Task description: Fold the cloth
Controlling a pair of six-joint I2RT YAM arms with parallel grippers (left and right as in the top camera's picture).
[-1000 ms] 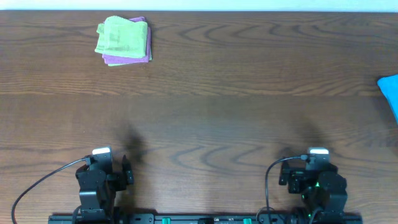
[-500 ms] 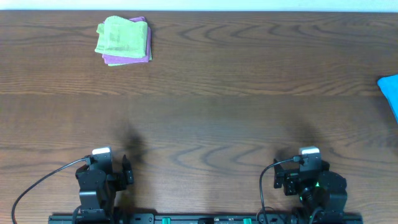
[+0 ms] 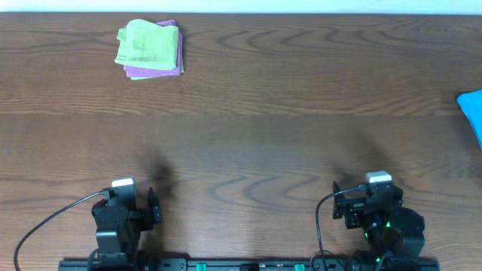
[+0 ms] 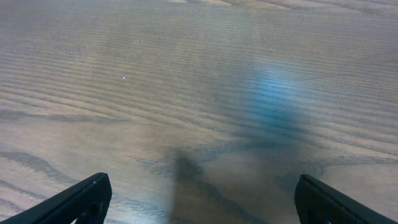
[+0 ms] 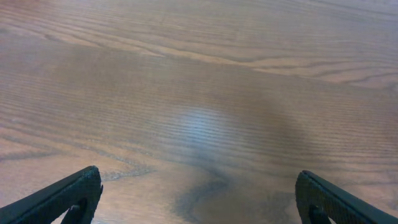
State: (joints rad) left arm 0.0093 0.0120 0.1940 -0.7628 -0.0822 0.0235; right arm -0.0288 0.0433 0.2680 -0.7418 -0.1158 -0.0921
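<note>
The right tool (image 5: 198, 177), released wide like the left tool (image 4: 202, 180), has merely swayed sideways; the cloth (image 3: 471, 111) lies unreached at the right edge.

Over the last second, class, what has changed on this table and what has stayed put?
The right arm swayed slightly toward the robot's left, then partway back. Nothing was grasped or released; the left fingers and right fingers stay open. The left arm, the cloth, the folded green cloth and purple cloth kept their places.
</note>
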